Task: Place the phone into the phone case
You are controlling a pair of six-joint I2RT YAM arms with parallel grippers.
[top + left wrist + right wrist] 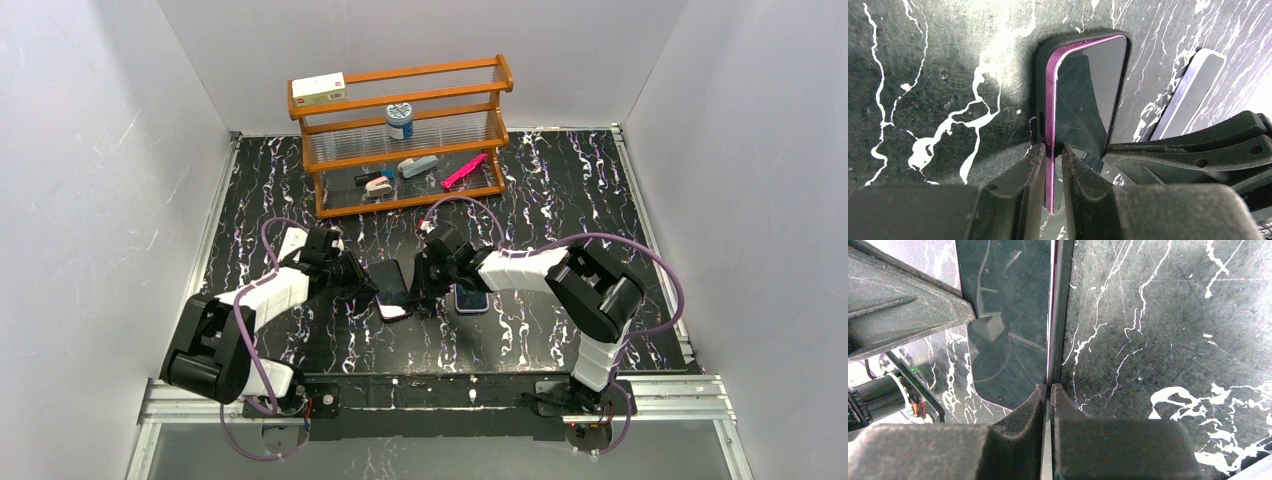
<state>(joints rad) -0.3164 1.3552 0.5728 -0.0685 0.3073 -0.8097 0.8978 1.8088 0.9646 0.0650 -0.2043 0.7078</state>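
The slim, glossy dark-screened phone with the pale lavender rim [472, 300] is lying flat near the middle of the black, white-veined table [600, 190], under the right arm and just right of the matte black rounded phone case [388, 283], so the right gripper [428, 285] is sitting nearer to it. Both tools are at the case: the left gripper [1053, 150] is still part open around one magenta-lined side wall and the right is closing tight on the opposite wall. Only the left wrist and top views are showing phone and case apart, long axes roughly parallel.

No writing can be read. The white cardboard box [318, 88] at the left end of the wooden rack's [450, 70] top shelf bears a red mark and a green band; the round jar [399, 121] on the middle shelf has a blue label. Both are too small to make out.
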